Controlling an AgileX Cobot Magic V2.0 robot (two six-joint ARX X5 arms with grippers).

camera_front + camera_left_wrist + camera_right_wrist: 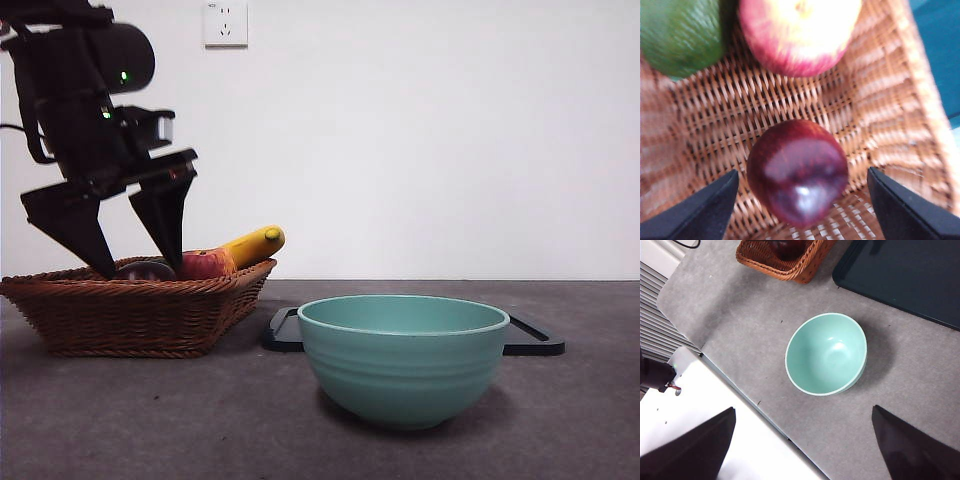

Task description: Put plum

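Observation:
The plum (797, 171), glossy and dark maroon, lies on the floor of the wicker basket (880, 95). My left gripper (802, 210) is open and lowered into the basket, one jaw on each side of the plum, with gaps between them. In the front view the left gripper (140, 268) reaches down into the basket (140, 312), and only the top of the plum (148, 270) shows above the rim. My right gripper (802, 445) hangs open high above the table, holding nothing.
A red-and-yellow apple (797, 32) and a green fruit (680, 35) share the basket, with a banana (255, 243) at its far side. A teal bowl (403, 355) stands right of the basket, a dark tray (530, 338) behind it. The table edge (740, 390) shows below the right arm.

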